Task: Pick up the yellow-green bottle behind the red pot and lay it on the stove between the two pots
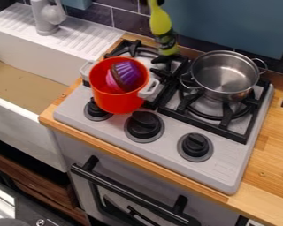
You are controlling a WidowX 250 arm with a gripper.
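Whether the gripper is wide, narrow or holding something cannot be told, nor can distances from it. From left to right, a white sink (20, 106) comes first, with a grey faucet (45, 17) standing at its back. Next is the left side of a grey stove (227, 170), where a red pot (115, 102) with pale handles sits behind the left knob (97, 110). Inside the pot lies a ridged purple cup (127, 73), touching brown and pink pieces (112, 79). Behind the pot and to its right, a yellow-green bottle (161, 23) with a dark, patterned lower part stands upright near the wall. The middle knob (144, 126) and right knob (195, 145) follow along the front. On the right burner grate (227, 121) rests a steel pot (223, 77) with two wire handles, and wooden countertop (273, 152) lies beyond the stove.
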